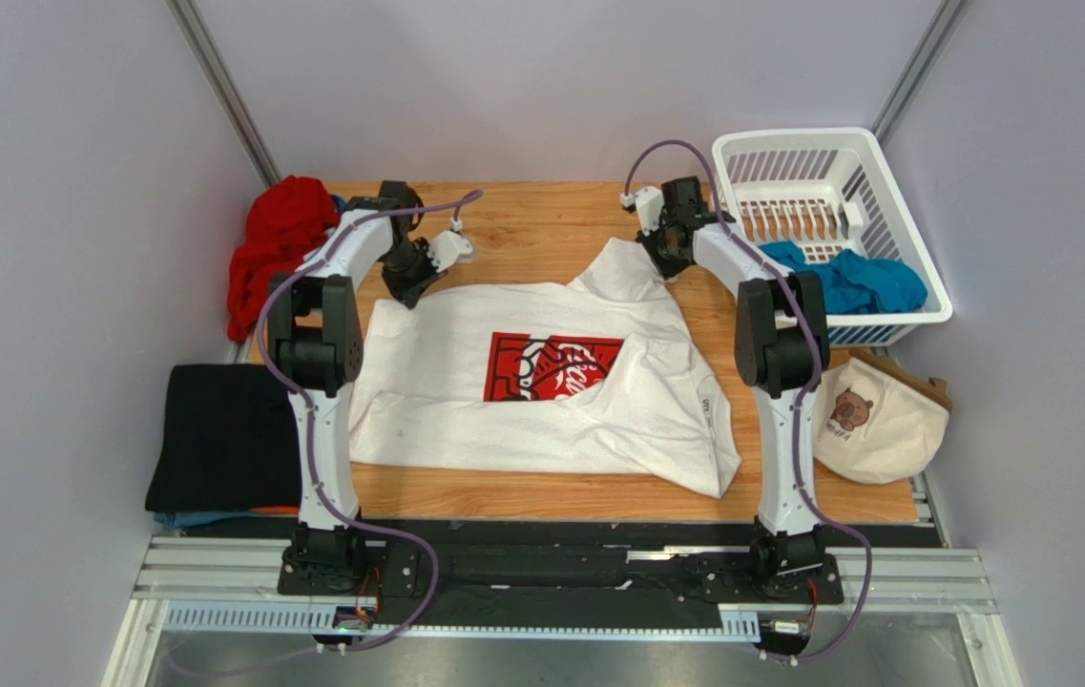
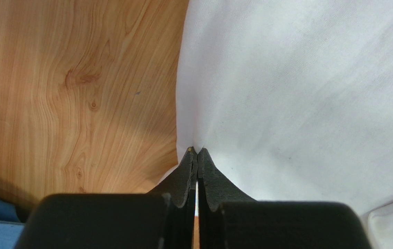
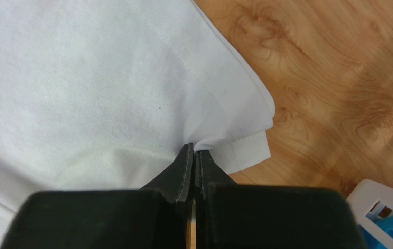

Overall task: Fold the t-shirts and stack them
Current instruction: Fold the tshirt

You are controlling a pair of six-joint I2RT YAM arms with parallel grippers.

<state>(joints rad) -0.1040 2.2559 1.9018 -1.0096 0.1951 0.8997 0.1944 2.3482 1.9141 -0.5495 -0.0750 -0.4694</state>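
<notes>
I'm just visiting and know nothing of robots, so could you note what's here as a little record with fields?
Spread out: white t-shirt, red print up, on the wooden table
Left claw: shut, pinching the shirt's far left edge
Right claw: shut, pinching its far right corner
Basket: holds a teal shirt
Left side: red-orange shirt bunched, black shirt lying flat
Right side: cream bag with a bear picture

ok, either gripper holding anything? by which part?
Both hold the white t-shirt: left gripper pinches its far-left edge, right gripper a hemmed far-right corner.
</notes>
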